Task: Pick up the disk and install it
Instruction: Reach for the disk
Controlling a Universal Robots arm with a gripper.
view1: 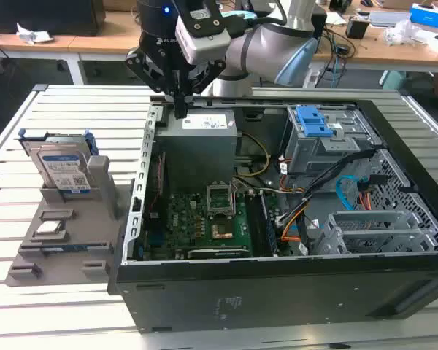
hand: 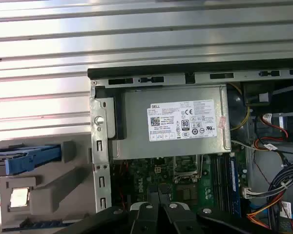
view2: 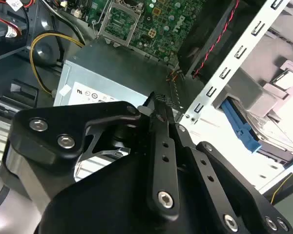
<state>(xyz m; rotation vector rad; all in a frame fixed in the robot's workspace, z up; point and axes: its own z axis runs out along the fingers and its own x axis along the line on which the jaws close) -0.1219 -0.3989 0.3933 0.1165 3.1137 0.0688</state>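
The disk [view1: 63, 169] stands on edge in a grey holder [view1: 95, 219] at the exterior view's left, outside the computer case. It is silver-grey with a blue-and-white label and a blue carrier frame. In the second wrist view its blue frame shows on the disk [view2: 240, 127], and in the first wrist view I see the disk [hand: 25, 158] edge-on. My gripper [view1: 181, 109] hangs over the case's back left corner, just above the power supply [view1: 201, 138]. It is well to the right of the disk and apart from it. The gripper [view2: 158, 101] is shut with nothing in it.
The open black computer case [view1: 277, 281] fills the middle, with the motherboard [view1: 204, 219], loose cables and a blue latch plate on a grey drive cage [view1: 314, 124]. A small silver processor chip [view1: 50, 227] lies on the holder in front of the disk. The slatted metal table [view1: 29, 306] lies all around.
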